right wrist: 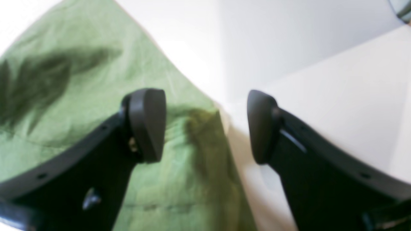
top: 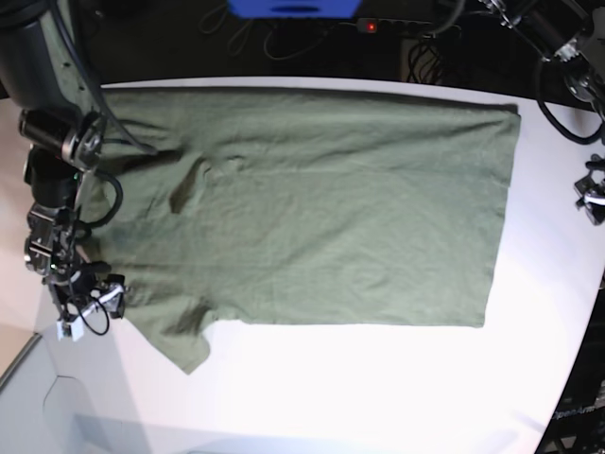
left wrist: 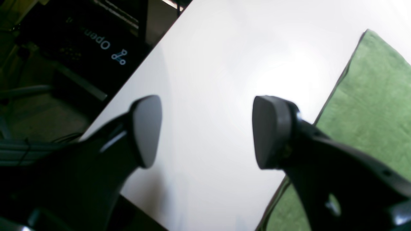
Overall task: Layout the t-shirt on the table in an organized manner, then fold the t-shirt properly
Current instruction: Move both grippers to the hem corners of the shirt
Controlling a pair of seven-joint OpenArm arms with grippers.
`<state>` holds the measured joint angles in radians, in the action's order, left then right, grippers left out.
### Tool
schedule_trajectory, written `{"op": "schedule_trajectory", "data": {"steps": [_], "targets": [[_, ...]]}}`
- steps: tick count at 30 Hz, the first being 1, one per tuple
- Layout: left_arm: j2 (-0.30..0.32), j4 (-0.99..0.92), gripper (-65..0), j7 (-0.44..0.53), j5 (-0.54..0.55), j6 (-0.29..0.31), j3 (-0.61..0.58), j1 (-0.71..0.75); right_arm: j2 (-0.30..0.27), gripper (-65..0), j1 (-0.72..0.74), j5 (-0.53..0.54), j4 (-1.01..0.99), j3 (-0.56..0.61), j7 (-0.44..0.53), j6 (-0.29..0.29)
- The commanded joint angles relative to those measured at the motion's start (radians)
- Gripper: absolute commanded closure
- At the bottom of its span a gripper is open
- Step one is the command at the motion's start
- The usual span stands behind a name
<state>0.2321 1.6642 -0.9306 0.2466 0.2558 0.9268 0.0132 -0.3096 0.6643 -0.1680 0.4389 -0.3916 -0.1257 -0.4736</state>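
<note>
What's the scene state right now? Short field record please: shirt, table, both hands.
t-shirt: olive green, spread flat and unfolded, hem toward the base view's right, sleeves toward its left
table: white, bare along the near edge
left hand: open, empty, over bare table just beside the shirt's edge
right hand: open, empty, above the sleeve edge, one finger over cloth, the other over table
fold status: laid out, not yet folded

white letters "open", upside down, with a small logo, on a black panel (left wrist: 96,41)
</note>
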Motion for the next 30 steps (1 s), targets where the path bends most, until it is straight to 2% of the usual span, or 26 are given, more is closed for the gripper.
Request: {"op": "schedule_trajectory", "data": {"steps": [1,7,9,11,15,19,20,24,26,30], "targets": [[0.019,0.017,-42.8,0.02,0.006,0.0,0.001,-0.011,-0.013,-39.7,0.027,0.012,0.005,0.0,0.034,0.006],[0.016,0.017,-42.8,0.02,0.007,0.0,0.001,-0.011,-0.012,-39.4,-0.021,0.012,-0.002,0.0,0.056,0.006],[-0.003,0.017,-42.8,0.02,0.007,0.0,0.001,-0.015,-0.009,-39.4,-0.03,0.012,-0.002,0.0,0.056,0.006],[-0.007,0.017,-42.8,0.02,0.007,0.0,0.001,-0.019,-0.007,-37.3,-0.045,0.012,-0.002,0.0,0.056,0.006],[-0.009,0.017,-42.8,0.022,0.007,0.0,-0.002,-0.051,0.002,-24.7,-0.053,0.012,-0.002,0.0,0.056,0.006],[0.01,-0.074,-42.8,0.023,0.004,-0.003,-0.084,-0.12,0.005,-2.4,-0.058,0.012,-0.002,0.0,0.054,0.006],[0.028,-0.108,-42.8,0.031,0.004,-0.003,-0.108,-0.144,0.005,0.0,-0.058,0.012,-0.002,0.0,0.054,0.006],[0.054,-0.256,-42.8,0.138,0.004,-0.008,-0.206,-0.227,0.003,0.0,-0.059,0.012,-0.002,0.0,0.054,0.006],[0.069,-0.339,-42.8,0.223,0.004,-0.008,-0.262,-0.262,0.003,0.0,-0.059,0.012,-0.002,0.0,0.054,0.006],[0.109,-0.563,-42.8,0.43,0.004,-0.008,-0.444,-0.359,0.002,0.0,-0.064,0.012,-0.002,0.001,0.048,0.006]]}}
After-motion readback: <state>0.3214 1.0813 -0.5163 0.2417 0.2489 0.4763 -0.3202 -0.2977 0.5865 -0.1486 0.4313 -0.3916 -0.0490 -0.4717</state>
